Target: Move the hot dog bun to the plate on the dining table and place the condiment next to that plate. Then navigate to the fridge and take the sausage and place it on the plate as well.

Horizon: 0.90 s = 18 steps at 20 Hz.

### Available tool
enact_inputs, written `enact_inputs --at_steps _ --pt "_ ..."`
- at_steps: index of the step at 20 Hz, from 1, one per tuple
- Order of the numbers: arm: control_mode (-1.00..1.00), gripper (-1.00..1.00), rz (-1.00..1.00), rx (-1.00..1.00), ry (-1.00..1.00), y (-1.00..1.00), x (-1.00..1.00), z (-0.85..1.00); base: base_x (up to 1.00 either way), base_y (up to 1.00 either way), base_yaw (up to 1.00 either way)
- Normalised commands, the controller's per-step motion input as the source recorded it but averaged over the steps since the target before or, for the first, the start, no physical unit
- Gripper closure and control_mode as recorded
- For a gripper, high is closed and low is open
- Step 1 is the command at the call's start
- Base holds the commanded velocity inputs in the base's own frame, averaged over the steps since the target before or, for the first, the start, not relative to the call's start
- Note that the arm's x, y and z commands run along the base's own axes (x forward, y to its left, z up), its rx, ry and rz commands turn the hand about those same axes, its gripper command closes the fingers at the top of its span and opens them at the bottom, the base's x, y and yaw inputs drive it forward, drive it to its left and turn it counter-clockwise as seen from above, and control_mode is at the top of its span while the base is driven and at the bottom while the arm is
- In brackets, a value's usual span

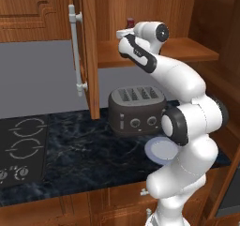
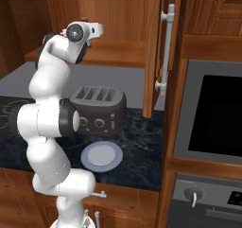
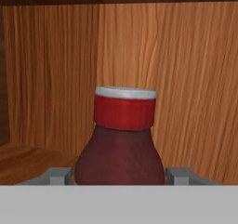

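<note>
- condiment (image 3: 120, 146) sits straight ahead, between the pincer (image 3: 120, 175) fingertips (red cap above them)
- pincer spread, one fingertip (image 3: 58, 175) beside each flank; contact unclear

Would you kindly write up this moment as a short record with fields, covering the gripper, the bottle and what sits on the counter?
gripper: reaching into the open wall cabinet, fingertips on either side of the condiment, jaws not visibly pressing on it
condiment: upright on the cabinet shelf, red cap up, wooden back panel behind it
cabinet door: swung open, bar handle facing out
counter: black marbled top with a dark toaster and a small blue-grey plate in front of it
stove: burners at the counter's left end
</note>
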Motion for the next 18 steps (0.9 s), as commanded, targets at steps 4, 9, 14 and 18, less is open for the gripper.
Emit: enact_inputs --at_steps 4,9,14,18 --pt "-1.00 1.00 0.00 0.00 0.00 0.00 0.00 -0.04 0.00 0.00 0.00" --pt "-1.00 1.00 0.00 0.00 0.00 0.00 -0.20 -0.14 0.00 0.00 0.00" --pt "-1.00 1.00 0.00 0.00 0.00 0.00 -0.66 -0.20 0.00 0.00 0.00" --pt "-1.00 1.00 0.00 0.05 0.01 -0.03 -0.98 0.08 0.00 0.00 0.00"
